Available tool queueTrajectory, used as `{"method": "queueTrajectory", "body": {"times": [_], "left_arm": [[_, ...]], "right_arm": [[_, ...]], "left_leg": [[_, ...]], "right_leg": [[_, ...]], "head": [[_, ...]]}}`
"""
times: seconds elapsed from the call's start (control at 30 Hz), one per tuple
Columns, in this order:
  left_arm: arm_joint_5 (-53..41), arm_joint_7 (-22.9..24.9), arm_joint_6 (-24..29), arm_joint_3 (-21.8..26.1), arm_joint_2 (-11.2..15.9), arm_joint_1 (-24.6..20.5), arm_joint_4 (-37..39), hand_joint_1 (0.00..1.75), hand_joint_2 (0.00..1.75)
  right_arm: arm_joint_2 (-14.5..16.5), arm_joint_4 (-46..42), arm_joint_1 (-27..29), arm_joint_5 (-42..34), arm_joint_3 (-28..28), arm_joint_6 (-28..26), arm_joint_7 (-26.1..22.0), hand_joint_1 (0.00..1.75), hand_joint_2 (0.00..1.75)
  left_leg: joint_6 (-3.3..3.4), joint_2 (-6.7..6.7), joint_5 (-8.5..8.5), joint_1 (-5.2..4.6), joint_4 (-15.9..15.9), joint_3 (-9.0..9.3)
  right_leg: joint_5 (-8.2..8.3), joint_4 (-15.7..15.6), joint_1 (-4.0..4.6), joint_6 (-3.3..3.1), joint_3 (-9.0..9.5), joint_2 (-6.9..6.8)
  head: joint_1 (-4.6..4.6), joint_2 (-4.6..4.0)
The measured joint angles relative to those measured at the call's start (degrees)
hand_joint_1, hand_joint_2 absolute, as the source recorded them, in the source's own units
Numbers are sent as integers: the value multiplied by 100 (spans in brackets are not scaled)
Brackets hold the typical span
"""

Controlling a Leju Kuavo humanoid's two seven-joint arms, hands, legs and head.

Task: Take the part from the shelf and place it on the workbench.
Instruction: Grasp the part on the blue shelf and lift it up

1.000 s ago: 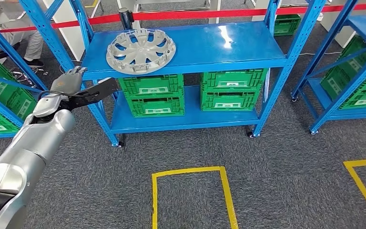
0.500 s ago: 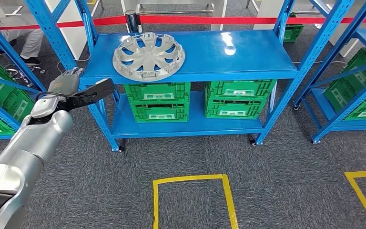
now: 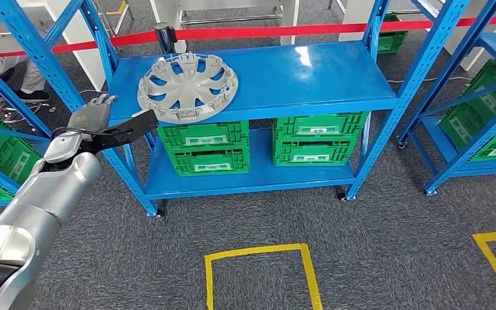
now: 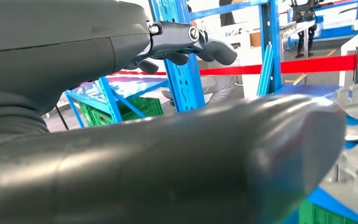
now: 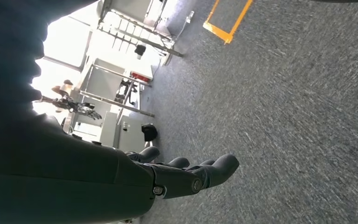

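My left hand (image 3: 93, 123) is raised in front of the blue shelf (image 3: 297, 71), fingers spread and holding nothing, the thumb stretched toward the shelf's front edge. The part I am after, a grey wheel cover (image 3: 187, 87), lies flat on the top board at its left end, its near rim just over the front lip. From my left hand it sits ahead and to the right, near but not touching; the thumb tip ends just beside the rim. It is round, so no long axis matters; any point on the rim will serve. My left hand is plainly the nearer one. My right hand (image 5: 186, 175) hangs low over grey carpet, fingers loosely apart and empty. The cover looks like matte moulded plastic, with curved spokes and open slots, light and stiff I judge. The shelf board is glossy painted metal, probably slippery.
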Motion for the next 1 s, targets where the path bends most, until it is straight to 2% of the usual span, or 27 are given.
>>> {"method": "queueTrajectory", "body": {"times": [0.03,0.1,0.17,0.23,0.27,0.3,0.37,0.4,0.43,0.47,0.53,0.57,0.6,0.67,0.77,0.83,0.9,0.93,0.97,1.0], "left_arm": [[-1,-1,0,0,1,-6,0,0,0],[-3,-3,1,0,1,-20,1,0,0],[-11,-3,1,-1,-2,-24,0,0,0],[-28,2,2,-2,-3,-29,-8,0,0],[-36,3,3,-3,-4,-41,-12,0,0],[-43,3,4,-3,-9,-49,-15,0,0],[-49,1,4,-4,-23,-45,-14,0,0],[-50,-1,4,-4,-30,-29,-13,0,0],[-51,0,4,-4,-32,-13,-12,0,0],[-52,1,4,-4,-34,-4,-11,0,0],[-56,2,4,-4,-35,-6,-13,0,0],[-61,1,4,-4,-36,-13,-13,0,0],[-67,0,4,-5,-36,-19,-14,0,0],[-80,-1,2,-7,-37,-26,-13,0,0],[-104,-1,3,-14,-34,-33,-30,0,0],[-122,-2,6,-26,-25,-41,-33,0,0],[-131,-3,7,-41,-23,-21,-21,0,0],[-133,-2,7,-46,-22,-5,-13,0,0],[-137,-1,7,-50,-21,4,-6,0,0],[-139,0,7,-52,-21,4,-3,0,0]], "right_arm": [[0,0,-3,0,0,0,2,0,175],[0,0,-17,0,0,0,2,0,175],[0,0,-23,3,0,0,4,0,175],[-2,0,-21,11,0,0,6,0,175],[-3,0,-22,13,0,0,4,0,175],[-4,0,-24,15,0,0,3,0,175],[-4,0,-26,15,0,0,-1,0,175],[-4,0,-25,15,0,1,-1,0,175],[-4,0,-21,15,0,1,0,0,175],[-4,0,-18,15,0,1,1,0,175],[-5,0,-16,16,0,1,0,0,175],[-5,0,-18,16,0,1,-2,0,175],[-5,0,-24,17,0,1,-4,0,175],[-4,0,-28,18,0,0,-6,0,175],[-3,0,-23,19,-1,0,-5,0,175],[-3,0,-26,22,-2,0,-5,0,175],[-2,0,-27,24,-2,0,-5,0,175],[-1,0,-24,25,-2,0,-5,0,175],[0,0,-20,26,-2,0,-5,0,175],[0,0,-17,27,-2,0,-5,0,175]], "left_leg": [[27,-2,239,-8,-363,112],[73,0,388,-40,-870,283],[119,-1,344,-65,-967,336],[177,-2,418,-36,-1002,395],[209,-2,423,-20,-1026,423],[238,0,423,-7,-1045,446],[285,-3,393,-16,-1040,462],[296,-7,374,-23,-1030,468],[301,-11,352,-28,-1018,478],[299,-15,323,-31,-1000,492],[276,-18,254,-32,-958,534],[254,-18,217,-45,-935,546],[227,-21,192,-55,-922,551],[168,-27,168,-68,-922,551],[62,-24,75,-52,-799,509],[-4,-14,-157,-28,-279,256],[-48,-8,-372,6,399,-130],[-62,-6,-365,21,568,-256],[-68,-4,-252,34,520,-276],[-67,-2,-60,43,275,-191]], "right_leg": [[-30,-1,1,16,44,1],[-76,-4,6,67,81,4],[-112,-16,11,138,88,5],[-164,16,10,206,91,-2],[-228,135,10,232,39,-9],[-344,383,7,254,-90,-14],[-617,1124,5,284,-514,-21],[-676,1432,4,292,-725,-21],[-642,1576,4,295,-857,-21],[-484,1476,4,292,-872,-22],[-29,766,5,267,-622,-29],[128,395,11,247,-461,-35],[198,155,18,224,-352,-38],[172,42,39,175,-287,-36],[174,-8,9,77,-218,-34],[155,-32,-10,23,-157,-36],[123,-33,-15,1,-119,-34],[105,-32,-20,4,-101,-32],[86,-31,-26,15,-82,-28],[68,-31,-34,33,-57,-25]], "head": [[1,0],[0,0],[-1,0],[2,0],[5,0],[7,0],[10,0],[10,0],[10,0],[10,0],[9,0],[8,0],[6,0],[4,0],[-5,0],[-20,0],[-24,0],[-24,0],[-24,0],[-24,0]]}}
